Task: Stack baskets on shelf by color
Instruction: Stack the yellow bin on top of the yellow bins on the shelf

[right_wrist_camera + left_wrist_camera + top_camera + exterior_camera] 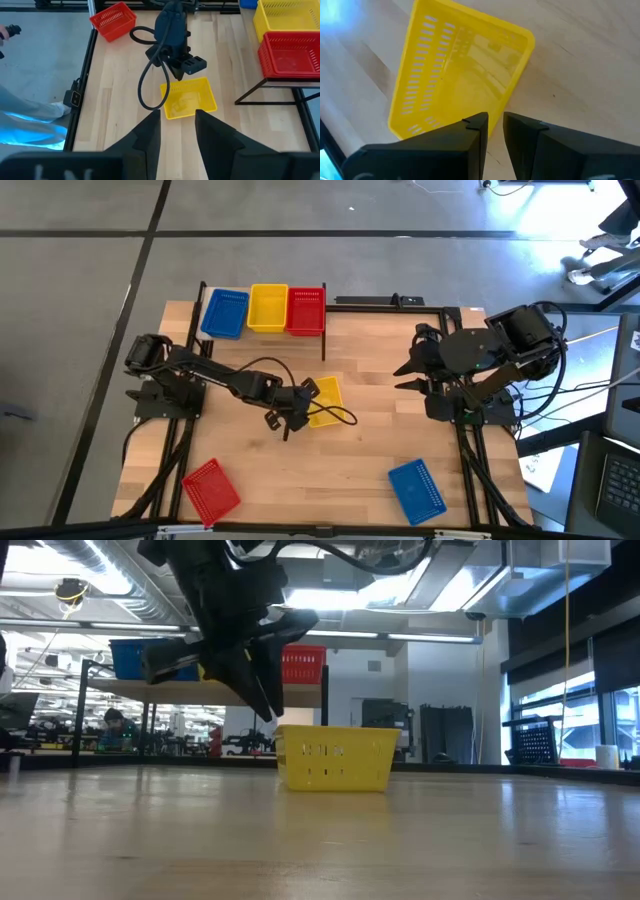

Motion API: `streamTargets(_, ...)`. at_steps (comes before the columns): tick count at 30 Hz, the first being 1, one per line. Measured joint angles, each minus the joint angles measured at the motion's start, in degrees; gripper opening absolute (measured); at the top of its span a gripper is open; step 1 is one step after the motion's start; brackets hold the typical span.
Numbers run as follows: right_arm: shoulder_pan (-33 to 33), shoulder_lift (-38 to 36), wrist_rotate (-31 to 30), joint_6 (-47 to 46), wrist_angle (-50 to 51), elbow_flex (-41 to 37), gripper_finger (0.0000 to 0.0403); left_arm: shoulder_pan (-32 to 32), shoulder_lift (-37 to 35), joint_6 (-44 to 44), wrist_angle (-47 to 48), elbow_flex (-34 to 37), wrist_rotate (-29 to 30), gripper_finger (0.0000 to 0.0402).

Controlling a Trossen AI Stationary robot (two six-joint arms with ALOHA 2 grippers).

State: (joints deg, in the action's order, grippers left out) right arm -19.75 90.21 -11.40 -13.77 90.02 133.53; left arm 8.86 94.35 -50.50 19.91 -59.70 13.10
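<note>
The left gripper (297,412) hangs just above the near rim of a yellow basket (324,402) on the tabletop (360,450), well in front of the shelf (265,330); its jaws stand narrowly apart, holding nothing. The right gripper (408,376) waits to the right of this basket with partly open jaws.

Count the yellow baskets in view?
2. One yellow basket sits on the shelf between blue and red; the other yellow basket lies mid-table under the left hand. Stacked ones may hide beneath.
</note>
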Motion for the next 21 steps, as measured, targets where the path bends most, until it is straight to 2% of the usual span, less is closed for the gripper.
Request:
streamTargets(8, 0.0, 0.0, 0.0, 0.8, 0.0, 0.0, 0.0117, -1.1, 0.0, -0.4, -0.1, 0.0, -0.3, 0.0053)
streamTargets(17, 0.0, 0.0, 0.0, 0.6, 0.0, 0.0, 0.0117, -1.7, 2.0, -5.2, 0.9, 0.1, -0.3, 0.0053)
streamTargets(21, 0.0, 0.0, 0.0, 0.5, 0.0, 0.0, 0.0117, -1.7, 2.6, -5.6, -1.6, -0.1, -0.5, 0.0053)
